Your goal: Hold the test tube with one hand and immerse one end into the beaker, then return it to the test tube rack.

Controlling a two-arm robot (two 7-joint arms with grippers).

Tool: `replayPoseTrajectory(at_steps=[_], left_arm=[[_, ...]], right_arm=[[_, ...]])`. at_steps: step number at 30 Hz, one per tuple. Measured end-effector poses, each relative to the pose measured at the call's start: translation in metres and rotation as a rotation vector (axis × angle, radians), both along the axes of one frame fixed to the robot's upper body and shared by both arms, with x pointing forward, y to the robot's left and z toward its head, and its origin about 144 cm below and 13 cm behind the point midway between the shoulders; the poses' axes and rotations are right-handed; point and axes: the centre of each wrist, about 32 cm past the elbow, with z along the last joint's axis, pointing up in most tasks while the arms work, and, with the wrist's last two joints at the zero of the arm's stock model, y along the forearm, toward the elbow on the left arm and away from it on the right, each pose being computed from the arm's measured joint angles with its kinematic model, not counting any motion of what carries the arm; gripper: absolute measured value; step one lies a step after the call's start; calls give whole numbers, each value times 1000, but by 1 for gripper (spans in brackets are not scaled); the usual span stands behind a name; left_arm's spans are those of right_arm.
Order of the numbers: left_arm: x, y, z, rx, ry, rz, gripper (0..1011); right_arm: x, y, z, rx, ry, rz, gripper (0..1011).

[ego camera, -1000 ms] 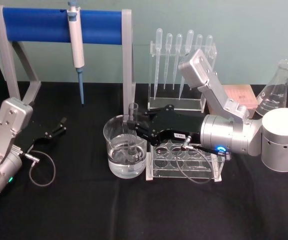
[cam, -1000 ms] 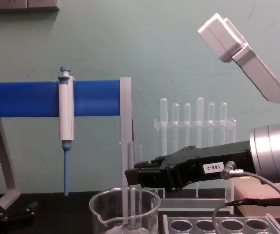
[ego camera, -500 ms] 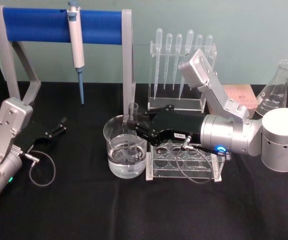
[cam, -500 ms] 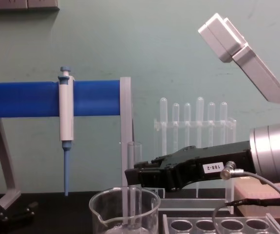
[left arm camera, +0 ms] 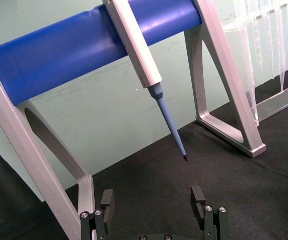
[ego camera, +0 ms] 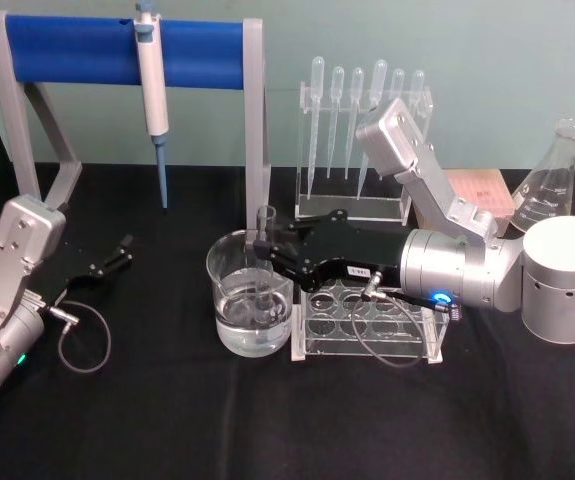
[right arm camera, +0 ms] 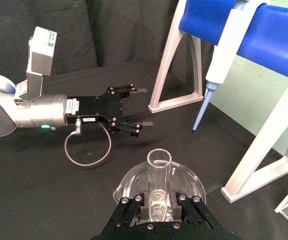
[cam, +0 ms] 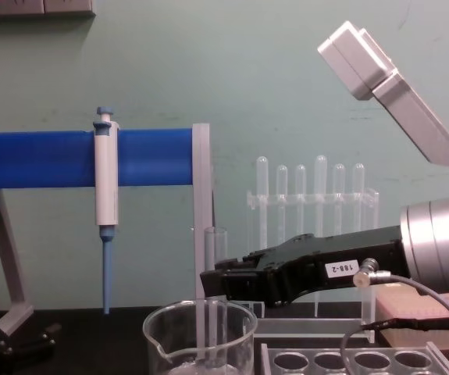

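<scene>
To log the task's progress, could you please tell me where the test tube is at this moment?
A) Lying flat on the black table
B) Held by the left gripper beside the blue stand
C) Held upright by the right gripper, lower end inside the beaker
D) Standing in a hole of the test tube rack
C: the right gripper is shut on the test tube, which stands upright with its lower end down inside the beaker.

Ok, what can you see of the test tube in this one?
The test tube is a clear glass tube with a plain open rim, standing upright. The right gripper is shut on it just below the rim. Its lower end sits inside the beaker and appears to reach the clear liquid there.
</scene>
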Motion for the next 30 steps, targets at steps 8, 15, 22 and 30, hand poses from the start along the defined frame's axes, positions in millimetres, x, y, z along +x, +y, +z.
replayPoseTrajectory(at_steps=[8,15,22,30], left_arm=[[0,0,0,0,0,0,1000],[0,0,0,0,0,0,1000],[0,0,0,0,0,0,1000],[0,0,0,0,0,0,1000]], right_arm=[[0,0,0,0,0,0,239],[0,0,0,0,0,0,241],[0,0,0,0,0,0,241],[0,0,0,0,0,0,241]])
